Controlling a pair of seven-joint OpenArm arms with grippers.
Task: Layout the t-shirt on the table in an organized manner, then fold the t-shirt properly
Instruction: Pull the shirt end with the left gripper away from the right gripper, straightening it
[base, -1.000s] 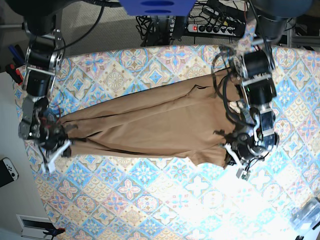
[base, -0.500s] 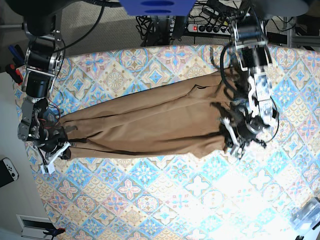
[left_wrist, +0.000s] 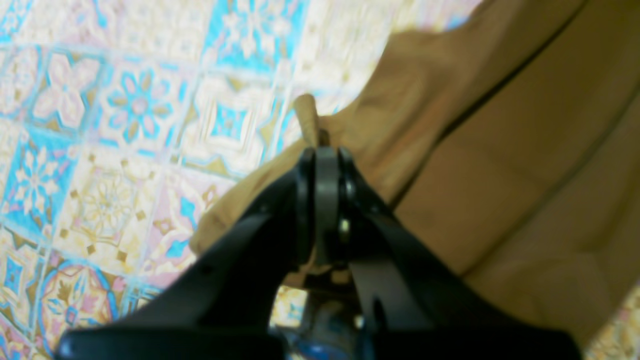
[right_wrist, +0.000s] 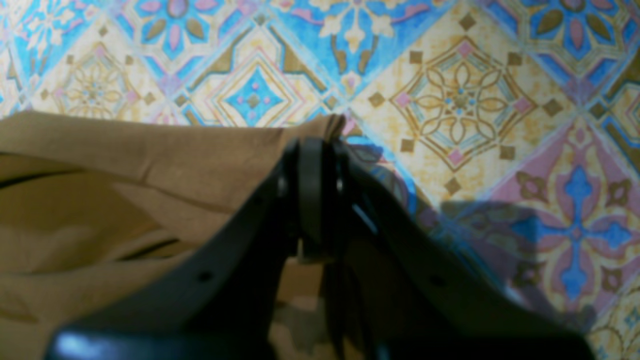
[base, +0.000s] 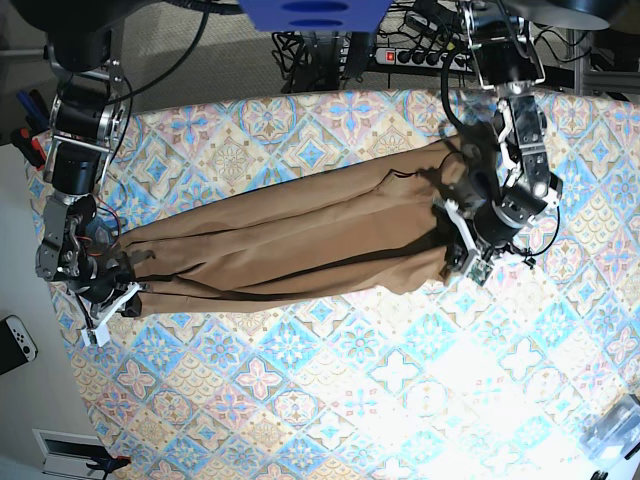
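Observation:
The tan-brown t-shirt (base: 300, 240) stretches in a long bunched band across the patterned table (base: 300, 380). In the base view my left gripper (base: 465, 262) is shut on the shirt's right end. My right gripper (base: 122, 285) is shut on its left end near the table's left edge. The left wrist view shows the left gripper (left_wrist: 320, 152) pinching a fold of the t-shirt (left_wrist: 525, 150) above the table (left_wrist: 100, 100). In the right wrist view the right gripper (right_wrist: 315, 147) is clamped on a corner of the t-shirt (right_wrist: 150, 160), low over the table (right_wrist: 450, 100).
A power strip (base: 430, 57) and cables lie beyond the table's far edge. A white game controller (base: 15, 340) and tools (base: 25, 130) sit off the left edge. A clear plastic item (base: 615, 425) rests at the lower right corner.
My left gripper has carried the shirt's right end toward the table's far side, pulling the lower edge and sleeve in. The right gripper has stayed in place.

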